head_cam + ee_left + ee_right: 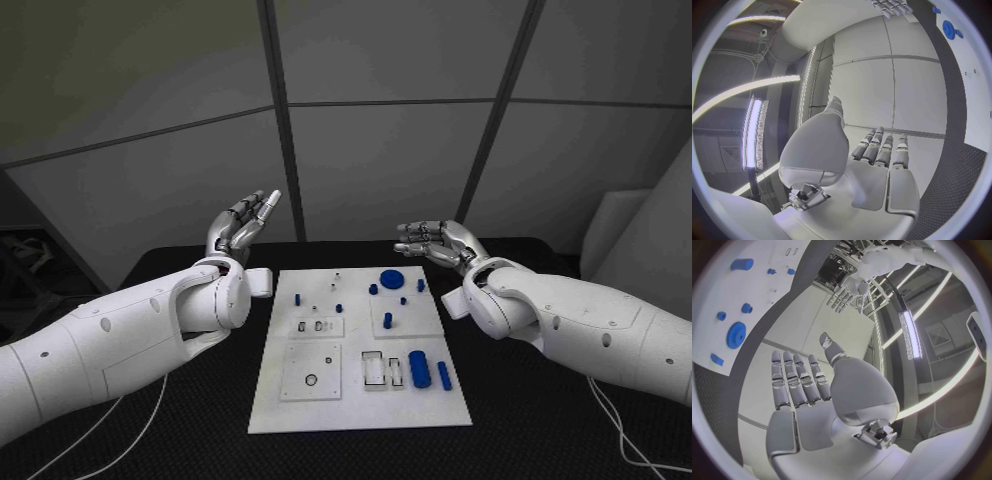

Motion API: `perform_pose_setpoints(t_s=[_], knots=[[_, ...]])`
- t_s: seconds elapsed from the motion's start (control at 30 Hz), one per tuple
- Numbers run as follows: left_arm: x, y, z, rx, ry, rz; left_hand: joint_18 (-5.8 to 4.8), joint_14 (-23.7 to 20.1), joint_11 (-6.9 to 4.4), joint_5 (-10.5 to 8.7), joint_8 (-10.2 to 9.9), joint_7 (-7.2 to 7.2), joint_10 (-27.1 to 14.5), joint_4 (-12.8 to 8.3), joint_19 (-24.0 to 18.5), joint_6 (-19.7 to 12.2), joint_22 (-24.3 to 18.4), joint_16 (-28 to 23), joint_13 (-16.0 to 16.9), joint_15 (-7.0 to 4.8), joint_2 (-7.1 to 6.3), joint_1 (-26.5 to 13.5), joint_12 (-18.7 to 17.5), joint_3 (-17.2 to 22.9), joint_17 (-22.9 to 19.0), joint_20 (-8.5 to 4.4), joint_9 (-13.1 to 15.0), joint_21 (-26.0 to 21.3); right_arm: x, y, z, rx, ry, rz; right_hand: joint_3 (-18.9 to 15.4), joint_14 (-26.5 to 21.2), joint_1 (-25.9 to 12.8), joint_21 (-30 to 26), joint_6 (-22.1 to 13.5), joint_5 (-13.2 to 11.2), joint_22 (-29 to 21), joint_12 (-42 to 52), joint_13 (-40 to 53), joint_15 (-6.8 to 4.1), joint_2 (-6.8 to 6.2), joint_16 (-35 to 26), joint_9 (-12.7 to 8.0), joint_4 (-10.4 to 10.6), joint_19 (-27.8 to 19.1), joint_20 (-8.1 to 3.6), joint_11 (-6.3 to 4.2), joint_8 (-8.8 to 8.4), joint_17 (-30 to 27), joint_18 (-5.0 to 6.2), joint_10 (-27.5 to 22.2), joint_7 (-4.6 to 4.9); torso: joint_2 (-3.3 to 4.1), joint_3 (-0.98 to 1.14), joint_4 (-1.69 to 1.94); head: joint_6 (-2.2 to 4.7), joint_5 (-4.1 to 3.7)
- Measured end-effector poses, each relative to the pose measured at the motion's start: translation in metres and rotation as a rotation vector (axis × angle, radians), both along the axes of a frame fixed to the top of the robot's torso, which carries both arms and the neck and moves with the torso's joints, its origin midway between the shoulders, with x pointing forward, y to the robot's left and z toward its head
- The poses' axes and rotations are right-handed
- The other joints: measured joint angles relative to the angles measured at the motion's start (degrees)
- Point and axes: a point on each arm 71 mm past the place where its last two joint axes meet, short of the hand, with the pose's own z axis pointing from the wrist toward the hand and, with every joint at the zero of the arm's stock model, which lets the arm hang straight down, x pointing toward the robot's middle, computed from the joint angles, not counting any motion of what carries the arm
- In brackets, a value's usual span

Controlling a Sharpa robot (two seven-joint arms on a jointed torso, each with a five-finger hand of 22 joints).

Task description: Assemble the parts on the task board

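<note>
White rectangular task board (361,400), mid-table, bearing small blue plastic parts (418,368); left silver hand (245,225) and right silver hand (436,243) raised beyond it, fingers extended, holding nothing; advised: lower one hand squarely over a single part before pinching

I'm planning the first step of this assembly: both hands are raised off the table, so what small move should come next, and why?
Probably lower the right hand toward the large blue cylinder on the task board. Both it and the left hand hang open above the table's far edge, holding nothing, and the blue parts lie loose on the board, that cylinder on the right hand's side.
</note>
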Motion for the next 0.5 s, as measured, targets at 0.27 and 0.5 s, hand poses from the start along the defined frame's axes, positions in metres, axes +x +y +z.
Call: perform_pose_setpoints(t_s=[0.27,0.5], knots=[[-0.007,0.001,0.005,0.002,-0.018,-0.045,0.03,0.85,1.21,0.44,0.41,0.25,1.21,-0.17,0.51,0.25,0.23,0.00,0.14,0.43,0.68,0.68,0.94,-0.17,0.07,0.51,0.08,0.32,0.006,-0.001,0.012,-0.166,-0.118,0.036,1.22,10.76,1.24,4.08,9.92,0.92,0.89,0.00,0.17,-1.67,-0.07,0.85,0.01,-2.29,8.44,-1.21,-1.48,0.11,0.40,-0.01,10.40,1.94,0.65,0.04,0.21,-0.47,-0.41],[-0.021,0.001,0.014,-0.010,-0.029,-0.094,0.01,1.05,1.54,0.67,0.67,0.18,1.53,-0.49,0.71,0.63,0.30,0.00,0.19,0.63,1.21,1.21,1.33,-0.50,0.06,0.71,0.13,0.55,0.012,0.004,0.029,-0.321,-0.197,0.087,1.96,18.11,1.94,8.14,14.58,1.20,2.28,-0.85,0.30,-3.74,-0.78,1.78,0.00,-3.03,14.43,-3.29,-2.86,0.11,0.99,-0.01,16.01,1.41,2.23,0.01,0.63,-0.15,-1.08]])
